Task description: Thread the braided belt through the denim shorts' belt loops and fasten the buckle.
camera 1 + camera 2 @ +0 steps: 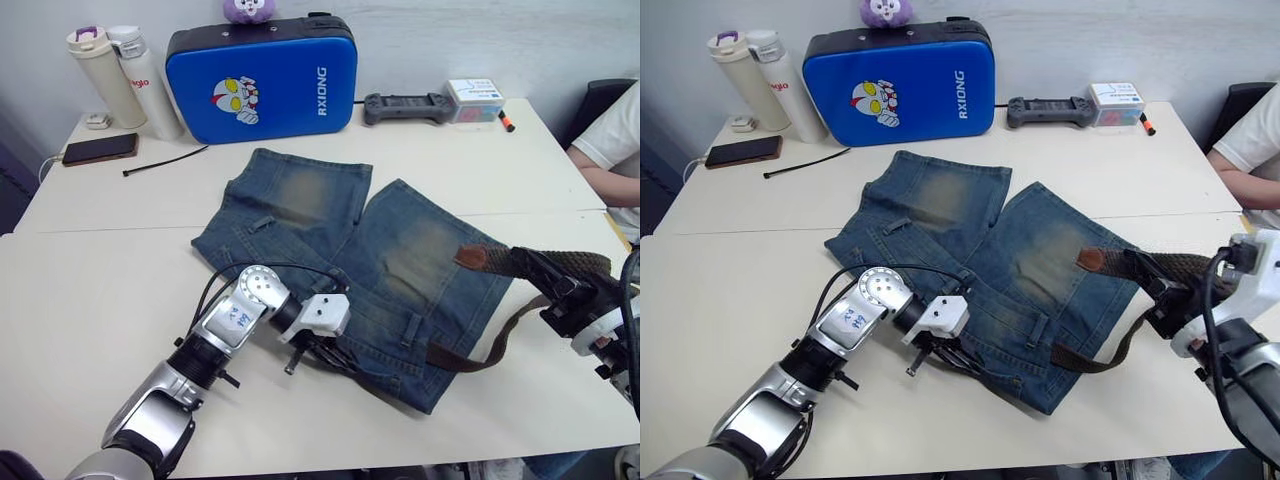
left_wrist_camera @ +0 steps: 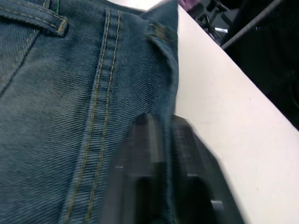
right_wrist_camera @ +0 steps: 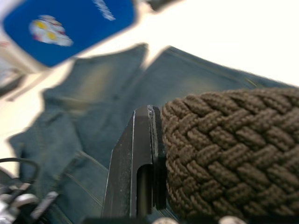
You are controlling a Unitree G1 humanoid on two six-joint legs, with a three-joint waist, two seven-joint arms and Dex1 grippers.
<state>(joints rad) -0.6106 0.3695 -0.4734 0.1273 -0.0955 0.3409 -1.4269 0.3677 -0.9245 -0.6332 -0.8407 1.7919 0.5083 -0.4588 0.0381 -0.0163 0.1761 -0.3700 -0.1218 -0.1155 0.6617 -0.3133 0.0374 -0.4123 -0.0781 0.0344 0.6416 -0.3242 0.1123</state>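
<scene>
Fingers of the right gripper clamp one dark-brown braided belt, left gripper pinching one faded blue denim shorts mid-frame.

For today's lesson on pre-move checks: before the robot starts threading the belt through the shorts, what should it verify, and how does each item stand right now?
1. Right gripper holding the braided belt: ok.
2. Belt's leather tip free and over the denim shorts: ok.
3. Left gripper pinching the waistband edge: ok.
4. A belt loop visible near the strap: ok.
5. Belt already through any loop: not ok.
6. Buckle position: cannot tell.
</scene>
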